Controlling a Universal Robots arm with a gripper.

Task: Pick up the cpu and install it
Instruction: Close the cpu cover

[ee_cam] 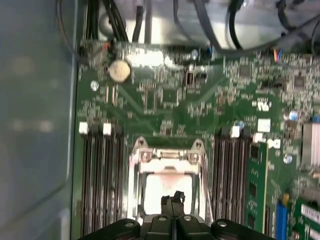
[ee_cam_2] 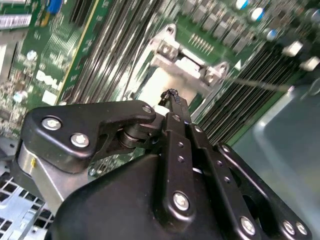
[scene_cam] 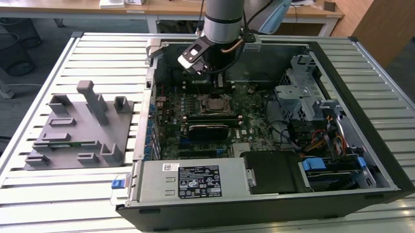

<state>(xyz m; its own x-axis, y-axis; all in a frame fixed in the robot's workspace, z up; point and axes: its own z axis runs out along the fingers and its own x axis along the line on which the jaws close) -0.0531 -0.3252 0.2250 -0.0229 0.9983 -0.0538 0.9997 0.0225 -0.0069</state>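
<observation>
Partly hidden behind jaws: cpu (ee_cam: 151, 194); arm (scene_cam: 224, 14) cut off by exterior view's upper edge.

The exterior view sits high up and looks down at a slant, taking in the whole open computer case (scene_cam: 363, 97) on the slatted tabletop (scene_cam: 97, 53). First wrist view stares almost straight down at the motherboard (ee_cam: 165, 95) from fairly close. Second wrist view is way closer and tilted, peeking past the gripper (ee_cam_2: 170, 95). All three catch the same metal socket frame (scene_cam: 214, 104).
</observation>
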